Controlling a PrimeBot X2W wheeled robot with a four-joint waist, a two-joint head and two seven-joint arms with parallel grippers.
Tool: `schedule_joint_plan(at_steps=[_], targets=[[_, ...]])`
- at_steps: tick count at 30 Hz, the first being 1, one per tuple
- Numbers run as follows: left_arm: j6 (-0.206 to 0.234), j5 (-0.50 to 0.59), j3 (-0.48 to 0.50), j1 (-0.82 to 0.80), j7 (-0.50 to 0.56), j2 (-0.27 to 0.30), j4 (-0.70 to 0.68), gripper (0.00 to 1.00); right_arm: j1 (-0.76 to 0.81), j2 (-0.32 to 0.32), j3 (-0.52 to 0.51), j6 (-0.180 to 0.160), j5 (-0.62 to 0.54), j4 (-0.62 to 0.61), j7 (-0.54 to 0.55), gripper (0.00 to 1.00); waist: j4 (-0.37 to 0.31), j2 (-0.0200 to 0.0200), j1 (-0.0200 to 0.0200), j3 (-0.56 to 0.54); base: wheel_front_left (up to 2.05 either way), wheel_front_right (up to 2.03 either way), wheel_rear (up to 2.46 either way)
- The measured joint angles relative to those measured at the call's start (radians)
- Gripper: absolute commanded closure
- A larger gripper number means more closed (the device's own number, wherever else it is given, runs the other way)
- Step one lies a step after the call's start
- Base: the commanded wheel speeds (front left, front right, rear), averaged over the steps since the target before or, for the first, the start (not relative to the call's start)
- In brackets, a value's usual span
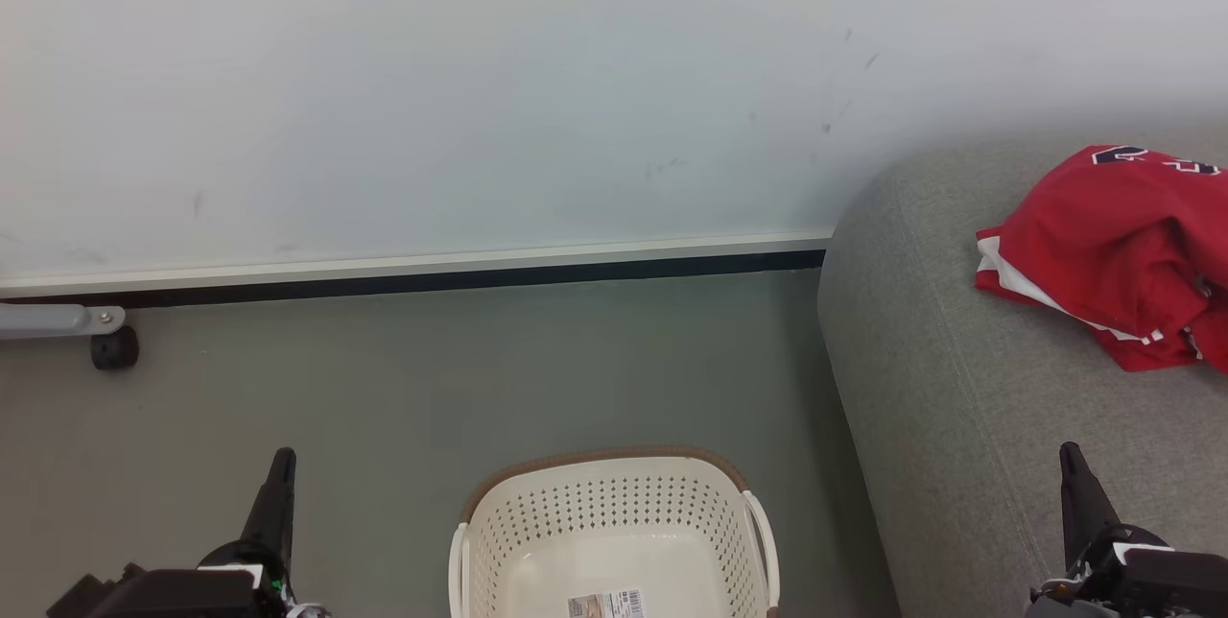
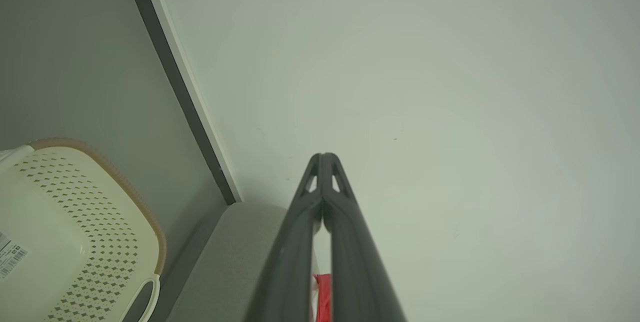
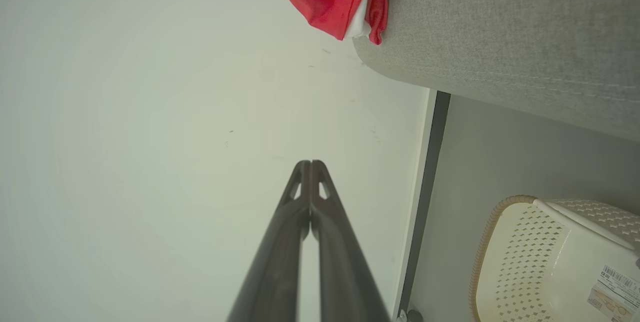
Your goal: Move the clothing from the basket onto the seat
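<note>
We recorded the clothing (image 1: 1113, 253) as a crumpled red garment with white trim and dark navy lettering along its upper fold. It lay bunched at the right edge of the head view, resting on top of the seat (image 1: 959, 407), and part of it ran out of frame. The seat was a light-grey upholstered sofa with a rounded corner and a stitched seam, and it filled the right side of that view. The basket (image 1: 614, 503) stood upright at the bottom centre, just left of the seat and not touching it. It was cream-white and perforated, with a brown woven-look rim and white side handles. We noted its smooth inner floor lay exposed.
</note>
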Motion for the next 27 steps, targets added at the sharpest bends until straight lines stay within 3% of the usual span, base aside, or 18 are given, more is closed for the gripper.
schedule_joint_plan(at_steps=[27], targets=[[0.000,0.000,0.000,0.000,0.000,0.000,0.000,1.00,0.000,0.000,0.000,0.000,0.000,0.000,0.000,1.00,0.000,0.0000,0.0000,0.000,0.00,0.00,0.00]])
